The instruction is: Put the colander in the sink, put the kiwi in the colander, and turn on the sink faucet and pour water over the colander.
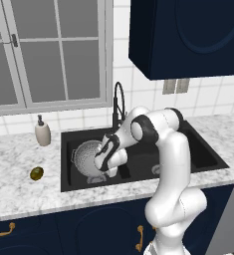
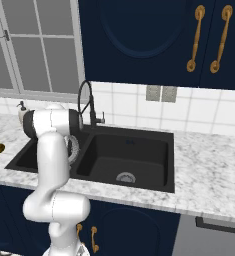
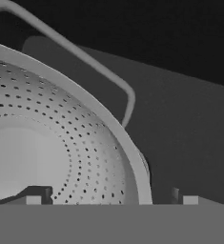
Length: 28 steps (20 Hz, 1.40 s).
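Now end effector (image 3: 108,196) open over colander (image 3: 46,143).

The white arm rises from its base, bends at the elbow and reaches forward and down, its gripper (image 3: 111,196) pointing downward with the two dark fingertips (image 3: 37,194) spread wide apart, holding nothing.

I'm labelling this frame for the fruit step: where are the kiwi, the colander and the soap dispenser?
kiwi (image 1: 37,173): left base view, middle of the fruit on the counter.
colander (image 1: 86,155): left base view, perforated inner wall, in the sink's left basin.
soap dispenser (image 1: 42,133): left base view, bottle body.
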### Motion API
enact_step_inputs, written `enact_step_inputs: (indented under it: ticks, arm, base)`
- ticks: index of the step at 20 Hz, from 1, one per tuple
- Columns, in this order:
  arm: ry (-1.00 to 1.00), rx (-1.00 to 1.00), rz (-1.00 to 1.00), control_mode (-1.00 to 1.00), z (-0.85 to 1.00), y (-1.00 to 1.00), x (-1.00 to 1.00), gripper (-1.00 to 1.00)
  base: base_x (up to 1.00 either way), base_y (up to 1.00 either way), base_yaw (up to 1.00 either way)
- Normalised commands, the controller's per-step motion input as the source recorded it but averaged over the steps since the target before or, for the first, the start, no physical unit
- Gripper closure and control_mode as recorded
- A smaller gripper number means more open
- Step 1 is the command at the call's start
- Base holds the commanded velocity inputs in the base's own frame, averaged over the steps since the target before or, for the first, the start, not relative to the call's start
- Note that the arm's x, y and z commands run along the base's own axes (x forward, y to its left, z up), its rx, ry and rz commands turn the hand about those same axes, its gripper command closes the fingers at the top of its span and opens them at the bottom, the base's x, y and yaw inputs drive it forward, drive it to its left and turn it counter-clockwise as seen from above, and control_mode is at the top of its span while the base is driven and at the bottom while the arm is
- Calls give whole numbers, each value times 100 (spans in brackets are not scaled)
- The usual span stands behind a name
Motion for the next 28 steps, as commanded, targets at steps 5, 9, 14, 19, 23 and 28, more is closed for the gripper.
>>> enact_step_inputs:
  ticks: [5,9,14,19,23,28]
  arm:
    - [0,0,0,-100,35,1,-1,-100]
    - [-4,1,4,-100,93,7,-3,-100]
    - [-7,-7,31,-100,83,32,-45,-100]
    - [-2,-12,34,-100,82,35,-55,-100]
    - [-19,-1,34,-100,80,20,-64,-100]
    - [-37,1,34,-100,43,23,-74,-100]
  base:
    - [0,0,0]
    - [0,0,0]
    - [0,0,0]
    - [0,0,0]
    - [0,0,0]
    - [0,0,0]
